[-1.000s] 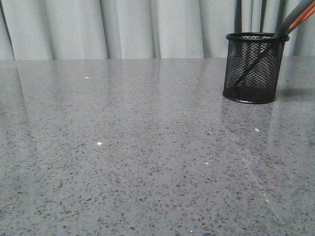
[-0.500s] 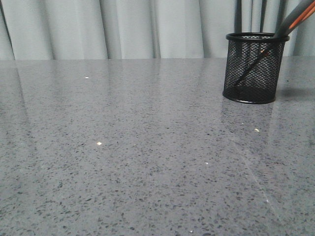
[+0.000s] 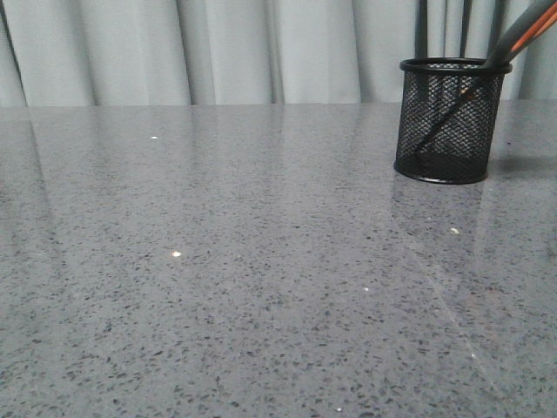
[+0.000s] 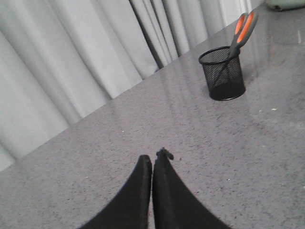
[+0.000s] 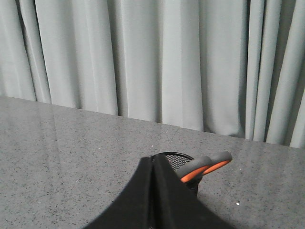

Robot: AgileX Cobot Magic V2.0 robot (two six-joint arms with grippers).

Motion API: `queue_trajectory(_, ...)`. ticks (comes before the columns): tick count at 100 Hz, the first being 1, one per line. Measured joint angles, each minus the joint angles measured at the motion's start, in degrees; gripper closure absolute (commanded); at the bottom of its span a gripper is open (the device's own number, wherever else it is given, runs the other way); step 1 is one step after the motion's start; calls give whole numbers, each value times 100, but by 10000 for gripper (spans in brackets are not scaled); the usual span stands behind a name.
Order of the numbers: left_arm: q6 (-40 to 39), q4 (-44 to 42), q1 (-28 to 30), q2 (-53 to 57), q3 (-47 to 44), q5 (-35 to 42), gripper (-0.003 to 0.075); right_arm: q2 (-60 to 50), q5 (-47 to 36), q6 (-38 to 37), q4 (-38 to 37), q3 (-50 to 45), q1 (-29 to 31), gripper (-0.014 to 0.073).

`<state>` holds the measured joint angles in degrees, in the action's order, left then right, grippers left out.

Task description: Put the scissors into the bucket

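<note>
The black wire-mesh bucket [image 3: 450, 120] stands on the grey table at the far right. The scissors [image 3: 520, 35] lean inside it, blades down, grey and orange handles sticking out over the rim to the right. The left wrist view shows the bucket [image 4: 222, 74] with the scissors [image 4: 243, 29] in it, far beyond my left gripper [image 4: 152, 160], which is shut and empty. My right gripper [image 5: 153, 160] is shut and empty; the bucket rim [image 5: 174, 157] and scissor handles [image 5: 205, 169] show just past it. Neither gripper shows in the front view.
The speckled grey table [image 3: 218, 261] stretches wide in front of the bucket. Pale curtains [image 3: 218, 48] hang behind its far edge. A pale object [image 4: 286, 4] sits at the table's far end in the left wrist view.
</note>
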<state>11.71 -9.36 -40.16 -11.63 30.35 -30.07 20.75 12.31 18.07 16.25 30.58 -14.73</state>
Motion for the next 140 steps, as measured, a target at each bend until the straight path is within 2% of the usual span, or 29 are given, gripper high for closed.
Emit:
queue_trajectory(20, 0, 171, 497, 158, -763, 415, 740, 0, 0, 0, 0, 0, 0, 638)
queue_trajectory(42, -434, 445, 2212, 293, -2307, 2287, 740, 0, 0, 0, 0, 0, 0, 638)
queue_trajectory(53, -698, 481, 2970, 400, -2861, 2556, 740, 0, 0, 0, 0, 0, 0, 638)
queue_trajectory(65, -794, 503, 3410, 617, -3035, 2455, 740, 0, 0, 0, 0, 0, 0, 638)
queue_trajectory(91, -871, 526, 3532, 1142, -3035, 1133, 740, 0, 0, 0, 0, 0, 0, 638)
queue_trajectory(140, -875, 549, 3537, 1175, -3035, 1052, 740, 0, -10, 0, 0, 0, 0, 638)
